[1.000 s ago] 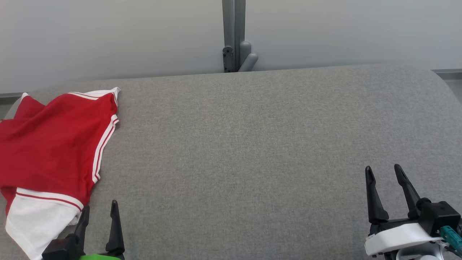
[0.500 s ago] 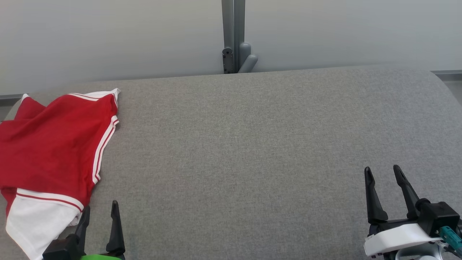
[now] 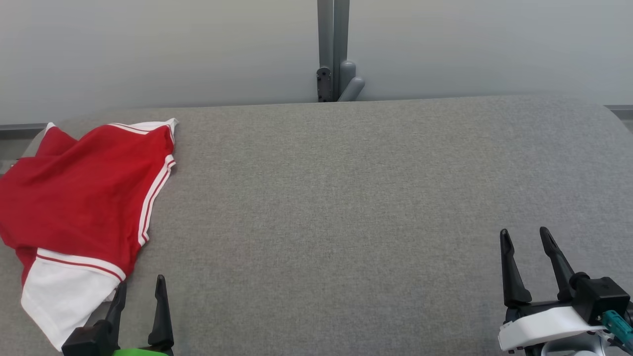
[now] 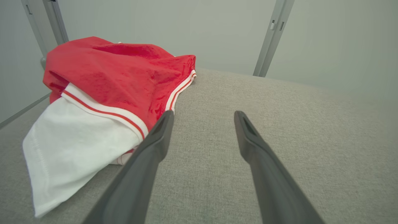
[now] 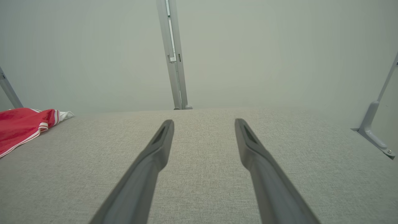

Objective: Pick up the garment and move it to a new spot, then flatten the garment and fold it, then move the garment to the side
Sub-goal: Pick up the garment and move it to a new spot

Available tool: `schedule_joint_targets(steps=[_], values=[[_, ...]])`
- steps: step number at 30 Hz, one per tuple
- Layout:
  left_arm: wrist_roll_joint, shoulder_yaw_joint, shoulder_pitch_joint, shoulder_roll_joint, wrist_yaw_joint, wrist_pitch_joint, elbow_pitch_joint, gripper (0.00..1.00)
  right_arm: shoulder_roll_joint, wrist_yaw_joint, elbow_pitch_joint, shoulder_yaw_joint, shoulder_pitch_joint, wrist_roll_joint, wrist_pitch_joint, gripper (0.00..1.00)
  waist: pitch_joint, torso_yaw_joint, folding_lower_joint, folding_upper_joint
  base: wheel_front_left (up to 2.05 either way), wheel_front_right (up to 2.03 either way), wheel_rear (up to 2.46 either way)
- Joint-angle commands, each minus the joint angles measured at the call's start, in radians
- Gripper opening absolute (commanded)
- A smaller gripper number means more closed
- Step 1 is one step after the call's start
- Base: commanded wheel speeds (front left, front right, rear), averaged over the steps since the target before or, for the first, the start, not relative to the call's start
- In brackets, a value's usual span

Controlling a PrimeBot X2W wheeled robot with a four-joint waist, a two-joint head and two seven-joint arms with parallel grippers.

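While both arms sit low at the bottom of the head view, the left gripper [image 3: 141, 282] at the lower left and the right gripper [image 3: 524, 230] at the lower right each have their dark fingers [image 3: 159, 311] spread apart, pinching nothing. The left gripper's outer fingertip stands just beside the garment [image 3: 84, 193]; whether it touches the cloth cannot be told. The garment lies rumpled at the left of the frame on the grey fabric surface [image 3: 346, 198], well apart from the right gripper. Its nearest part is a white panel [image 3: 64, 291] edged with a thin red line. Above that is red cloth, with white stripes running along its right hem up to the far corner. At the top centre, past the surface's far edge, a grey post [image 3: 333, 49] rises against a pale wall [image 3: 148, 49].
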Motion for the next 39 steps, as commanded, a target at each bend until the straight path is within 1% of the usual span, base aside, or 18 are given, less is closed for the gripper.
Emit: schedule_joint_targets(steps=[1, 9, 17, 22, 25, 29, 36, 39], values=[[0.009, 0.004, -0.008, 0.008, -0.003, -0.003, 0.002, 1.0, -0.003, 0.0, 0.0, -0.001, 0.01, 0.005, -0.003, 1.0, 0.0, 0.016, 0.0, 0.0, 0.0, 0.0, 0.0], [0.012, 0.014, 0.0, 0.01, -0.003, -0.003, 0.004, 1.0, 0.0, 0.0, 0.004, 0.006, 0.019, 0.011, -0.003, 1.0, -0.009, 0.138, 0.0, 0.0, 0.0, 0.0, 0.0], [0.008, 0.03, 0.023, 0.008, -0.003, -0.003, 0.004, 1.0, 0.001, 0.0, 0.009, 0.032, 0.009, 0.011, -0.003, 1.0, -0.019, 0.286, 0.0, 0.0, 0.0, 0.0, 0.0], [0.005, 0.049, 0.033, 0.007, -0.003, -0.003, 0.001, 1.0, 0.001, 0.0, 0.016, 0.061, -0.004, 0.009, -0.003, 1.0, -0.02, 0.347, 0.0, 0.0, 0.0, 0.0, 0.0], [0.003, 0.065, 0.038, 0.007, -0.003, -0.003, 0.0, 1.0, 0.001, 0.0, 0.022, 0.075, -0.012, 0.008, -0.003, 1.0, -0.018, 0.366, 0.0, 0.0, 0.0, 0.0, 0.0], [-0.001, 0.071, 0.037, 0.006, -0.003, -0.003, -0.001, 1.0, 0.001, 0.0, 0.022, 0.083, -0.013, 0.007, -0.003, 1.0, -0.01, 0.374, 0.0, 0.0, 0.0, 0.0, 0.0], [-0.011, 0.08, -0.001, 0.003, -0.003, -0.003, -0.008, 1.0, -0.007, 0.0, 0.015, 0.086, -0.029, -0.003, -0.003, 1.0, 0.035, 0.36, 0.0, 0.0, 0.0, 0.0, 0.0], [-0.036, 0.066, -0.04, 0.0, -0.003, -0.003, 0.008, 1.0, -0.013, 0.0, 0.013, 0.088, -0.044, -0.007, -0.003, 1.0, 0.069, 0.346, 0.0, 0.0, 0.0, 0.0, 0.0]])
